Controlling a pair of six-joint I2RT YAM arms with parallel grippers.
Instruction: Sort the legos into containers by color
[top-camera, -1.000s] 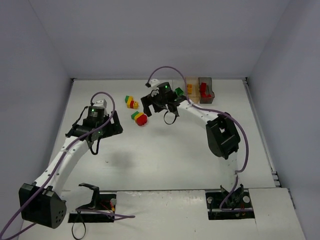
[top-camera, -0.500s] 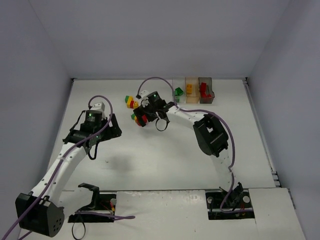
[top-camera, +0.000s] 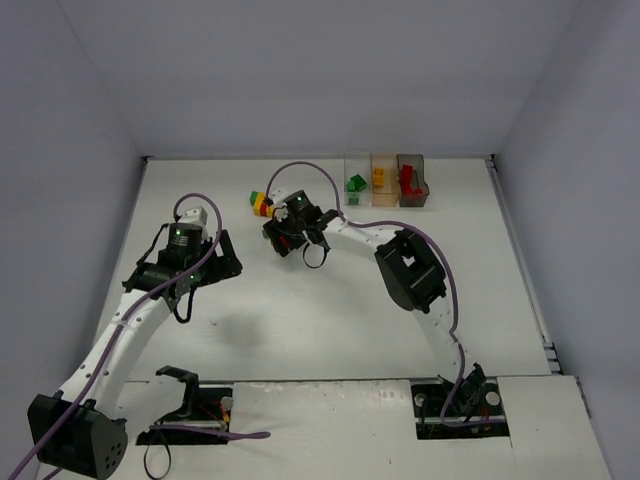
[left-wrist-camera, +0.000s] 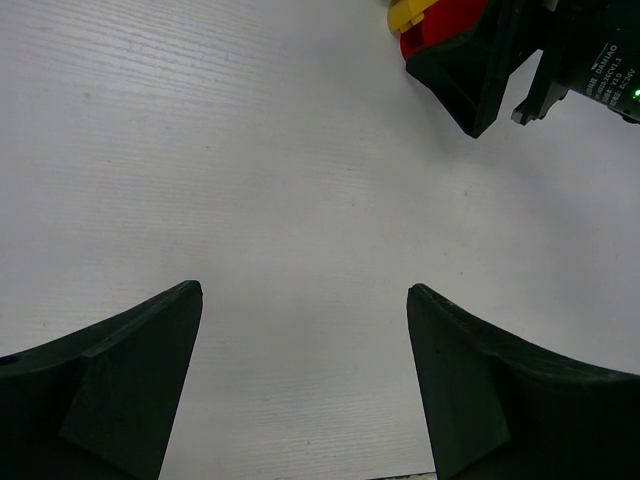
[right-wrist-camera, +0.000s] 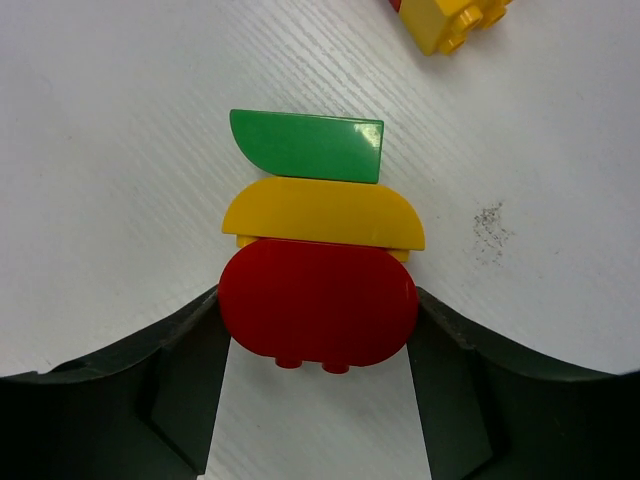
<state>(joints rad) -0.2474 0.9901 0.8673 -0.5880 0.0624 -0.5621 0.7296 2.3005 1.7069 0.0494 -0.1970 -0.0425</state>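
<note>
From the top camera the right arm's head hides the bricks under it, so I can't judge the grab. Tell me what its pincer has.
Observer: The right pincer has both fingers against the red brick, the near end of a three-colour stack.
Operator: Give me the stack's order.
Observer: Red brick, then yellow brick, then green brick farthest from the pincer.
Operator: Now the left pincer.
Observer: The left pincer is open and holds nothing.
</note>
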